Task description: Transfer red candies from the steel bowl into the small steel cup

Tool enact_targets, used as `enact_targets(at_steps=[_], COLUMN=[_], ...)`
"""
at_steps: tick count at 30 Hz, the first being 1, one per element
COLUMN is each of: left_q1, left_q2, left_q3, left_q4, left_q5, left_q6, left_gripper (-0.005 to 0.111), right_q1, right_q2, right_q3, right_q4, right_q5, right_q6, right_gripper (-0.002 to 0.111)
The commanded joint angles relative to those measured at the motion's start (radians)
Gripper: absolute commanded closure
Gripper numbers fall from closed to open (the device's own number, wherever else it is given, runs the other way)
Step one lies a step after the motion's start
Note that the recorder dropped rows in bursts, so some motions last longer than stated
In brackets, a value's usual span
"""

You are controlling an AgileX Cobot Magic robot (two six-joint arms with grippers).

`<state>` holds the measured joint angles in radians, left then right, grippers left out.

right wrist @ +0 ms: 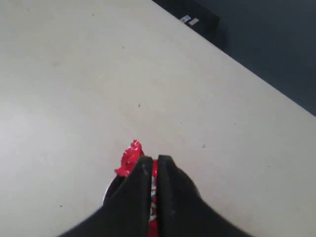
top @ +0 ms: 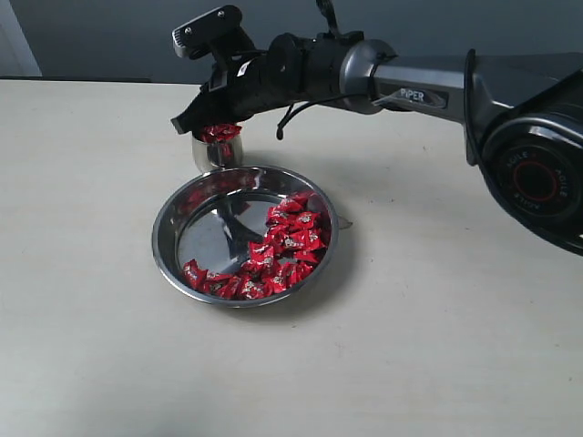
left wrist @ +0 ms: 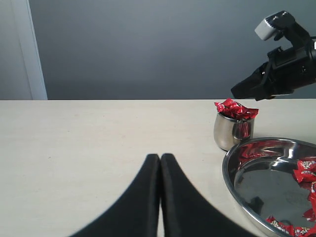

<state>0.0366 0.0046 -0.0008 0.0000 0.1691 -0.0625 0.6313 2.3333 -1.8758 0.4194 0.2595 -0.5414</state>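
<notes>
Right gripper looks empty above heaped small steel cup (top: 217,153), 11 o'clock of steel bowl (top: 164,238); release candies low, centred.

Right arm (top: 410,82): grey link, white PIPER lettering, black wrist, looped cable (top: 290,116), red-ringed joint (top: 537,182); fingers (right wrist: 133,197) black, tapered.

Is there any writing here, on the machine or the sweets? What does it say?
"PIPER": on the right arm's grey forearm.
Lettering ringing the arm's big joint: too blurred to read.
White marks on the red candies: too small to read.
Labels on the dark box: too small to read.
</notes>
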Motion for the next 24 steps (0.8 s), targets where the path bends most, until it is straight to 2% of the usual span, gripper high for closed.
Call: enact_targets(at_steps=[1, 5, 9, 16, 20, 24], left_q1=[0.001, 0.001, 0.001, 0.001, 0.001, 0.001], left_q2=[-0.005, -0.005, -0.005, -0.005, -0.005, -0.005], left_q3=[0.001, 0.001, 0.001, 0.001, 0.001, 0.001], left_q4=[0.0, 0.0, 0.0, 0.0, 0.0, 0.0], left_q5=[-0.006, -0.006, -0.006, -0.006, -0.006, -0.006], left_q6=[-0.004, -0.004, -0.004, -0.004, -0.004, -0.004], left_gripper=[0.106, 0.106, 0.106, 0.106, 0.106, 0.106], right_q1=[-0.002, -0.002, -0.002, -0.002, -0.002, -0.002], right_q2=[-0.11, -0.215, -0.357, -0.737, -0.938, -1.058], right_q3=[-0.004, 0.014, 0.156, 0.646, 0.859, 0.975], right_q4=[0.009, 0.005, 0.001, -0.003, -0.003, 0.0], right_q5=[0.002, 0.16, 0.219, 0.011, -0.1, -0.046], right_q6=[0.01, 0.053, 0.081, 0.228, 0.287, 0.289], right_gripper=[0.108, 0.108, 0.108, 0.108, 0.108, 0.108])
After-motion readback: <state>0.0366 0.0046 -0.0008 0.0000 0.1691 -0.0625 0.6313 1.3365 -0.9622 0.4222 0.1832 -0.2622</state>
